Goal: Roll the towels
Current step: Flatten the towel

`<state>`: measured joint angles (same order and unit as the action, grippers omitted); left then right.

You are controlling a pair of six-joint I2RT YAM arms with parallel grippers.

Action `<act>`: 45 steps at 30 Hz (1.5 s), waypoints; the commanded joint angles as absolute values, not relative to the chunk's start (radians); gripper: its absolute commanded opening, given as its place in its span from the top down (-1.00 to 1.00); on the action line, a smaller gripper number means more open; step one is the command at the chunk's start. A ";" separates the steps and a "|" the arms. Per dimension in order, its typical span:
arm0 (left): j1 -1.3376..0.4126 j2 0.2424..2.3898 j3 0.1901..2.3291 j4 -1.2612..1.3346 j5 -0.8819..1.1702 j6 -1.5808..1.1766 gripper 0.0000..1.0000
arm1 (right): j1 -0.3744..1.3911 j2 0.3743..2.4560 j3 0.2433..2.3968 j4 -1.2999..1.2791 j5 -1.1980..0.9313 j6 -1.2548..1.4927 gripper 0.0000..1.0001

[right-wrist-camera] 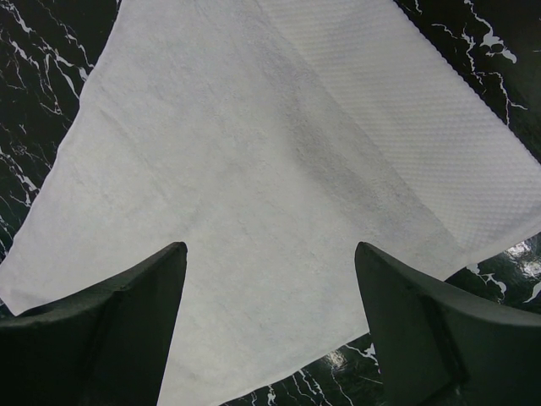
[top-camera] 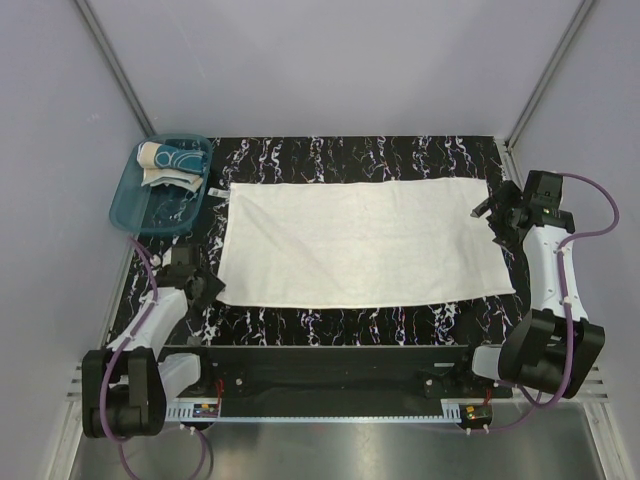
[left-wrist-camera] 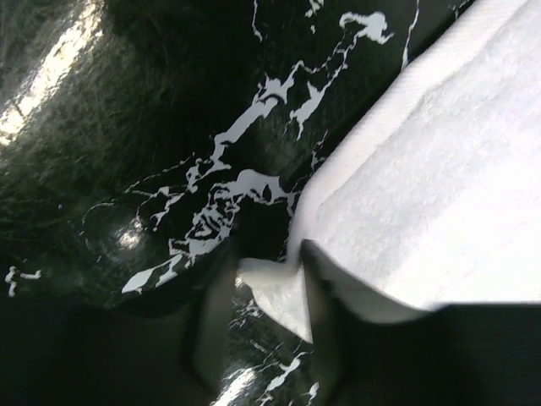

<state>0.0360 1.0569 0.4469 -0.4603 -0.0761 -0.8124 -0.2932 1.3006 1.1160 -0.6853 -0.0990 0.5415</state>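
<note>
A: Where do we have the white towel [top-camera: 360, 240]?

B: We see it spread flat in the middle of the black marbled table [top-camera: 350, 320], long side running left to right. One end shows a band of waffle weave in the right wrist view.

A: And the patterned towel [top-camera: 168, 160]?

B: We find it bunched in the far end of the teal tub [top-camera: 135, 205], at the table's far left corner, well apart from the white one.

A: What do we say of the left gripper [top-camera: 203, 286]?

B: It sits low at the white towel's near left corner. In its wrist view the corner's tip lies between the two fingers [left-wrist-camera: 325, 321], which stand partly apart on either side of it, with table showing in the gap below the cloth. We would not call that a clamp.

A: And the right gripper [top-camera: 490, 222]?

B: It hangs over the towel's right edge, toward the far corner. Its fingers are spread wide, with nothing between them; we see only the towel lying beneath.
</note>
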 commanded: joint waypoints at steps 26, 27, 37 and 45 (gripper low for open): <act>0.049 1.190 0.785 -0.617 0.259 -0.492 1.00 | -0.488 1.307 0.985 -0.788 0.204 0.606 -0.96; 0.051 1.192 0.788 -0.614 0.270 -0.491 1.00 | -0.547 1.318 0.967 -0.782 0.178 0.610 -0.94; 0.052 1.180 0.781 -0.606 0.321 -0.485 1.00 | -0.597 1.405 0.877 -0.712 0.121 0.638 -0.76; 0.051 1.152 0.769 -0.612 0.290 -0.488 1.00 | -0.597 1.460 0.845 -0.632 0.114 0.638 -0.69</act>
<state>0.0475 1.1870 0.7746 -0.6315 0.2798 -0.5011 -0.5980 1.4479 0.8577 -0.6888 0.1169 0.6258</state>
